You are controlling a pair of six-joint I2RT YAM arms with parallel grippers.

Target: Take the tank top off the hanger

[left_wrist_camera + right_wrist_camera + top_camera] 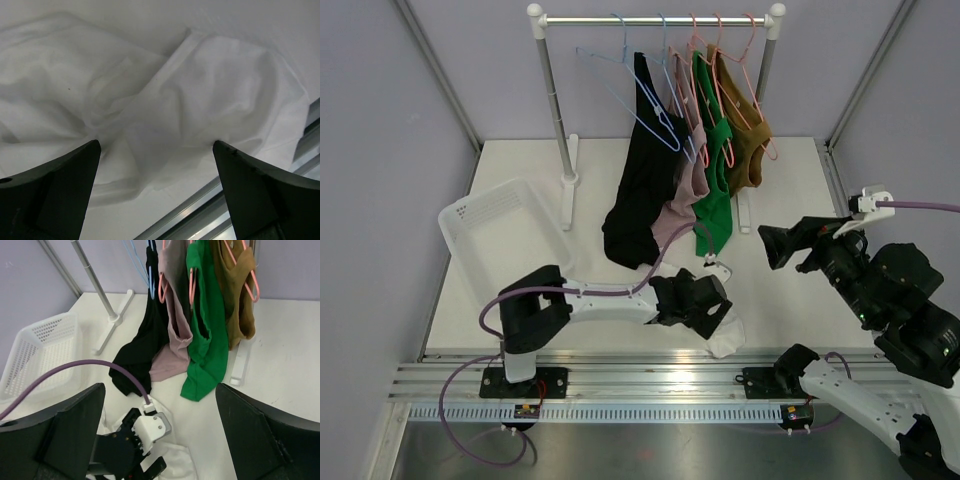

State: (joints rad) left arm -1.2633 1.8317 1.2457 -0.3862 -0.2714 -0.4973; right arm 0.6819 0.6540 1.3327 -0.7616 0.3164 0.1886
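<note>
A white tank top (725,335) lies crumpled on the table near the front edge, off any hanger. My left gripper (713,312) sits low over it, jaws wide apart, with the white cloth (200,100) lying loose between and beyond the fingers (70,185). An empty blue hanger (605,65) hangs at the left of the rail. Black (640,190), mauve (688,180), green (715,190) and brown (745,130) tank tops hang on hangers. My right gripper (775,247) is raised at the right, open and empty, and looks down on the clothes (205,340).
The clothes rack (555,100) stands at the back on white feet (112,320). A white plastic basket (495,225) lies tilted at the left. A metal rail (640,375) runs along the table's front edge, close to the white cloth. The left arm's purple cable (90,365) arcs above the table.
</note>
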